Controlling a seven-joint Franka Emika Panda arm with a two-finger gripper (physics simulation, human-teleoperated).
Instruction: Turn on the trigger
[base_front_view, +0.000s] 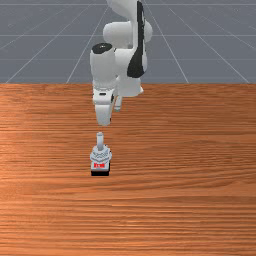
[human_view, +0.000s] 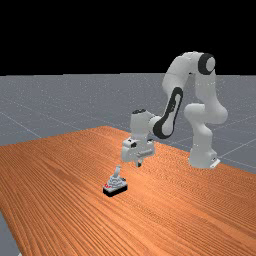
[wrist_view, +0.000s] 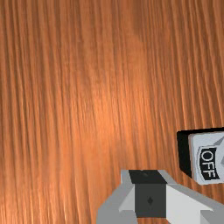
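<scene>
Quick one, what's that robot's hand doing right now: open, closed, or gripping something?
Hand: closed, fingers together with nothing between them, clear of the small switch.

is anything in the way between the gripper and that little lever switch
Nothing visible stands between the gripper and the lever switch; the front and far views both show a gap there.

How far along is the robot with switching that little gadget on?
Nothing looks done yet: the claw hangs above the table, clear of the lever. In hand: seemingly the approach. Left: reaching the lever and switching it on; the label "OFF" alone doesn't show its state.
</scene>
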